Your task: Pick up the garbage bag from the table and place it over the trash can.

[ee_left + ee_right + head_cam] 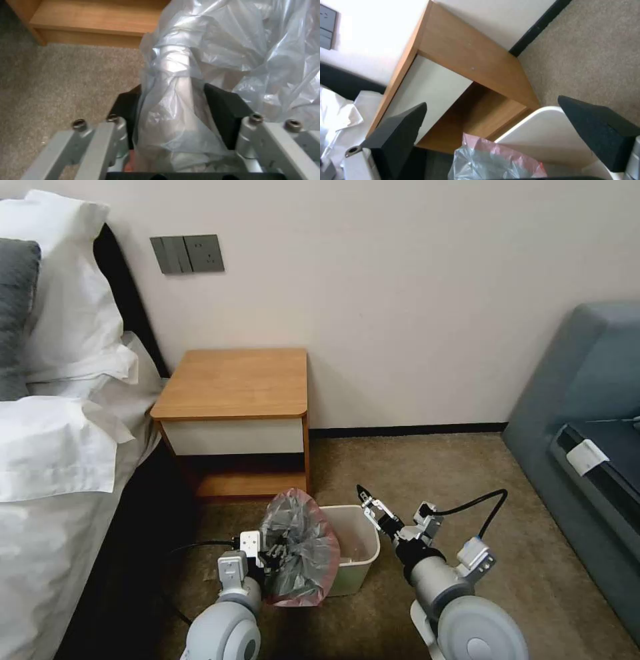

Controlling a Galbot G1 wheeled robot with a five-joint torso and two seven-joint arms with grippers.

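The garbage bag (300, 547), crinkly grey plastic with a pinkish rim, hangs bunched at the left side of the beige trash can (357, 553) on the carpet. My left gripper (270, 561) is closing on a fold of the bag; in the left wrist view the plastic (206, 50) is between the black pads (226, 112) of that gripper (173, 100). My right gripper (371, 504) hovers open over the can's right rim, nothing between its fingers (603, 132). In the right wrist view the bag (493, 160) lies beside the can's rim (533, 117). The table (233, 383) stands bare behind.
A bed with white pillows (67, 313) runs along the left, close to my left arm. The grey sofa (587, 433) stands at the right. The wall with a switch plate (187, 253) is behind the nightstand. Open carpet (453, 473) lies between the can and the sofa.
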